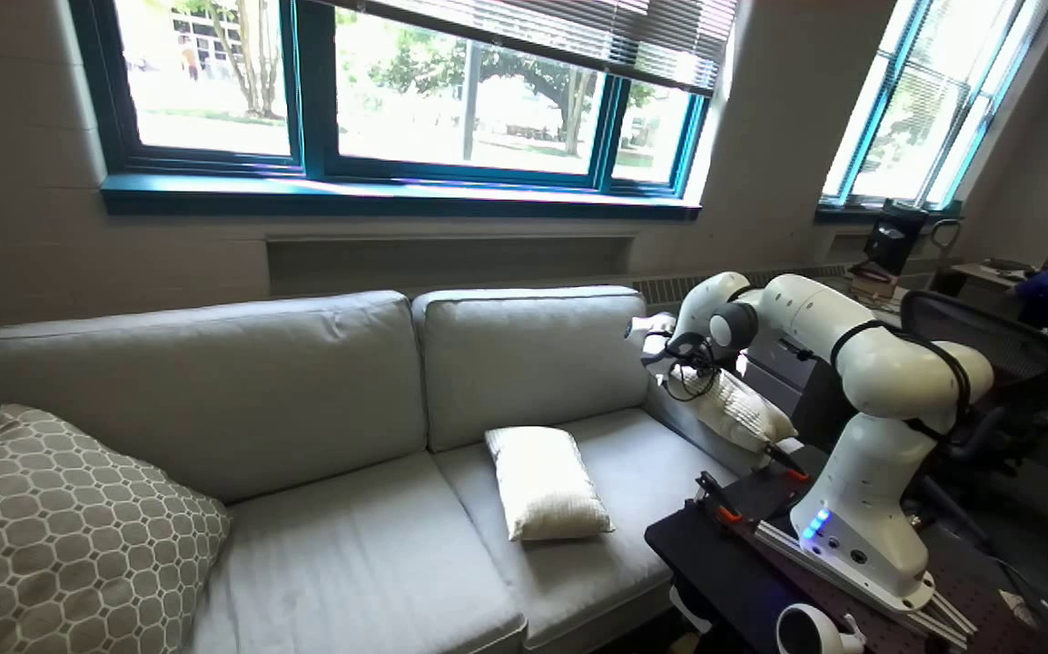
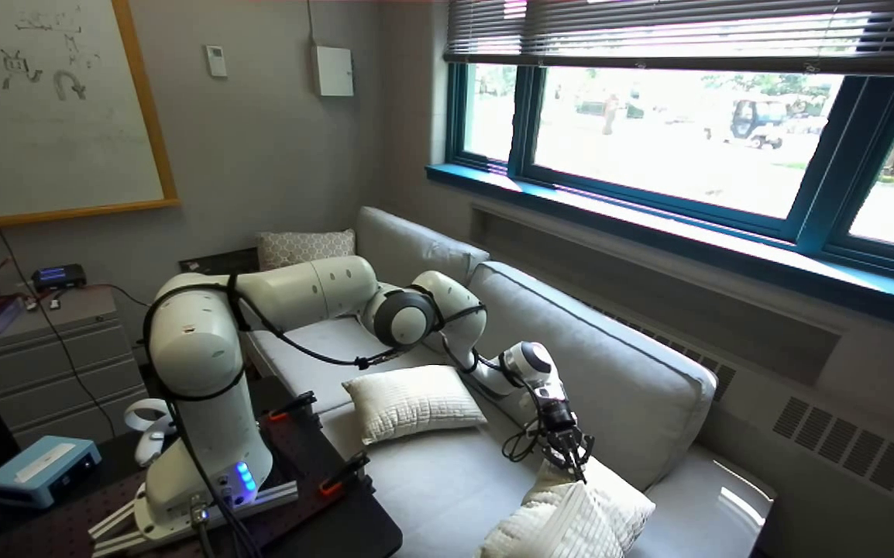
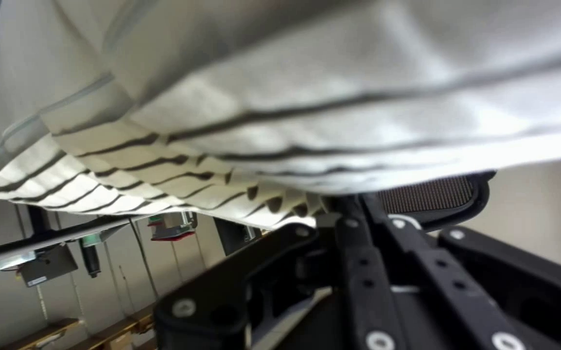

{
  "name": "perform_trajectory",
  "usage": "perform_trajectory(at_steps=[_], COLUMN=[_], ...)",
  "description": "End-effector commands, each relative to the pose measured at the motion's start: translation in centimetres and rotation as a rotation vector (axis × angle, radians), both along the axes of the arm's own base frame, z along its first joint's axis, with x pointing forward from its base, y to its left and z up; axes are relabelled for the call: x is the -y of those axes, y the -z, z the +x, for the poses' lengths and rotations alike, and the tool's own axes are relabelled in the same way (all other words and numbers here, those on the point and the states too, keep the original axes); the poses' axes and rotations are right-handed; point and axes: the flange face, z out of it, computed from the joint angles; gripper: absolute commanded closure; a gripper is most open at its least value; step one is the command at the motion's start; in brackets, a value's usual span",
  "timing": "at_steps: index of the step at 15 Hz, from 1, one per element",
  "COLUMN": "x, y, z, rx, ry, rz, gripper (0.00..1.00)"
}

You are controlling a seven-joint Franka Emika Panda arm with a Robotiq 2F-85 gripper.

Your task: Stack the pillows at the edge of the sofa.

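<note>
At the end of a grey sofa [image 1: 342, 554], the tool [image 3: 360, 206] clenches a fold of the gripped pillow [image 2: 571, 515], its jaws all but together and creases in the cream cloth running in to the tips. The armrest [image 2: 714, 496] shows at three o'clock of that pillow in an exterior view; whether the pillow rests on something or hangs just above it cannot be told. On the sofa, at eight o'clock of the gripped pillow in an exterior view, the loose pillow [image 1: 551, 486] lies well apart from the tool, with a patterned cushion [image 1: 79, 536] farther off at nine o'clock. No stack stands yet.

Both pillows look light and soft, with nothing to break, and the quilted cloth probably grips well enough not to slip. Limpness seems the likelier trouble: a narrow pinch lets the ends droop and the body twist or swing, so lowering calls for a slow, level move. The best hold is probably a deep fold across the middle of the upper face, where the weight hangs evenly; a corner or thin edge would tip it. The loose pillow should take the same hold, the tips pressed into the padding before they clench. Let go, either pillow likely puffs back to shape and may slide if set off-centre on its mate.
</note>
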Motion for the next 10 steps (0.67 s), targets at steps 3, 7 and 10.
perform_trajectory(at_steps=[3, 7, 10], x=[0.78, 0.48, 0.44], y=[-1.36, -1.54, -1.91], z=[-0.29, -0.09, 0.05], rx=[0.02, 0.025, 0.024], ry=[0.094, 0.094, 0.096], rz=[0.001, 0.0, -0.012], gripper=[0.99, 0.65, 0.42])
